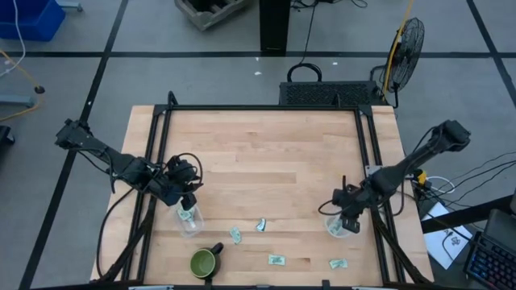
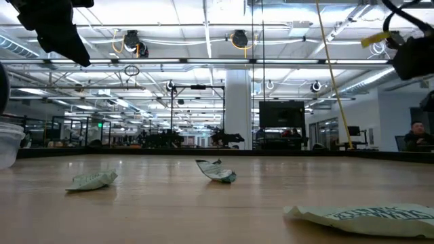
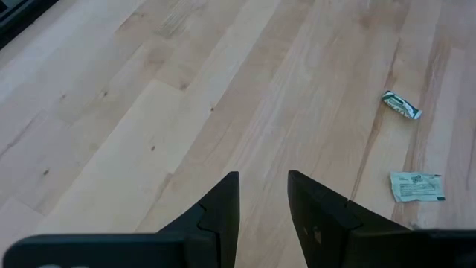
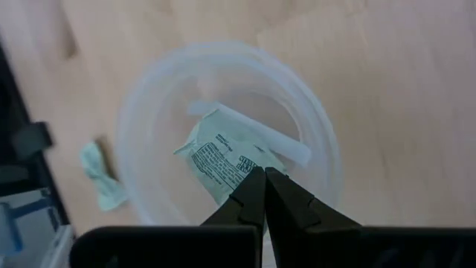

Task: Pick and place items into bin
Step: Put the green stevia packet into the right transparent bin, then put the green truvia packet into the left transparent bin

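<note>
Several small green-and-white packets lie flat on the wooden table near its front edge [image 1: 235, 234] [image 1: 261, 225] [image 1: 276, 259] [image 1: 338, 263]. My right gripper [image 4: 264, 177] is over a clear cup [image 1: 339, 226] at the front right, shut on a packet [image 4: 222, 158] inside the cup's rim [image 4: 149, 89]. My left gripper [image 3: 264, 186] is open and empty over bare wood at the front left, just beyond a second clear cup [image 1: 189, 219] that holds packets. Two of the packets show in the left wrist view [image 3: 401, 105] [image 3: 416, 186]. My right gripper pinches the packet by one corner [image 4: 244, 171] between its two fingertips. The fingers come from above, pointing down into the cup's mouth. The packet spreads away from the fingertips inside the cup; whether it rests on the cup's bottom, I cannot tell.
A dark green mug [image 1: 205, 263] stands at the front edge, left of centre. One packet [image 4: 100, 175] lies on the table just outside the right cup. Black frame rails [image 1: 153, 161] run along the table's left, right and far sides. The middle and far wood is bare.
</note>
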You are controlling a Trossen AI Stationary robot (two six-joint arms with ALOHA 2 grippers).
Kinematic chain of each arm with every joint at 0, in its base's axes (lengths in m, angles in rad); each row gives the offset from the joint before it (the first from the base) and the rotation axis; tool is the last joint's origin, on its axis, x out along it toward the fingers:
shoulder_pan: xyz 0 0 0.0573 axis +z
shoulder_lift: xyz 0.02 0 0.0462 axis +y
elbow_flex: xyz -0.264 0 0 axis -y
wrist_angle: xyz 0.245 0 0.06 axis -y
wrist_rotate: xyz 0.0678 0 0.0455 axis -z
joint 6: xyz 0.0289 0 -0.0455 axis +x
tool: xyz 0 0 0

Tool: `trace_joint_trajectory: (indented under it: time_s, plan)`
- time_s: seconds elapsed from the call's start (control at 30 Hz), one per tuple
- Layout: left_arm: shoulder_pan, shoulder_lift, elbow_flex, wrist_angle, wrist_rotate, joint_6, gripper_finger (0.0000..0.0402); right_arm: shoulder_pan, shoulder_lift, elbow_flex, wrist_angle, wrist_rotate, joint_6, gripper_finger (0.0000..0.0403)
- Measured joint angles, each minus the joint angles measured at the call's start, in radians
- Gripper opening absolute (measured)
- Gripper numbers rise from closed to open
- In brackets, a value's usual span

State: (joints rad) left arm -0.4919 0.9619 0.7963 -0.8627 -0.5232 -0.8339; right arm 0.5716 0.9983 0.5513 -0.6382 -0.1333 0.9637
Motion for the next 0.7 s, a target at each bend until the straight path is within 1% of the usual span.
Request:
trace_joint_trajectory:
  time_s: [0.13,0.37,0.47,0.7]
  plan:
    - [0.0,0.0,0.0,0.0,0.0,0.0,0.012,0.0,0.016,-0.026,0.037,0.0,-0.003,0.0]
    - [0.0,0.0,0.0,0.0,-0.001,-0.012,0.012,0.0,0.015,-0.027,0.087,0.004,0.003,0.0005]
    - [0.0,0.0,0.0,0.0,-0.002,-0.012,0.012,0.0,0.015,-0.027,0.088,0.008,0.0,0.0023]
    - [0.0,0.0,0.0,0.0,-0.002,-0.012,0.012,-0.001,0.015,-0.027,0.09,0.034,-0.006,0.0078]
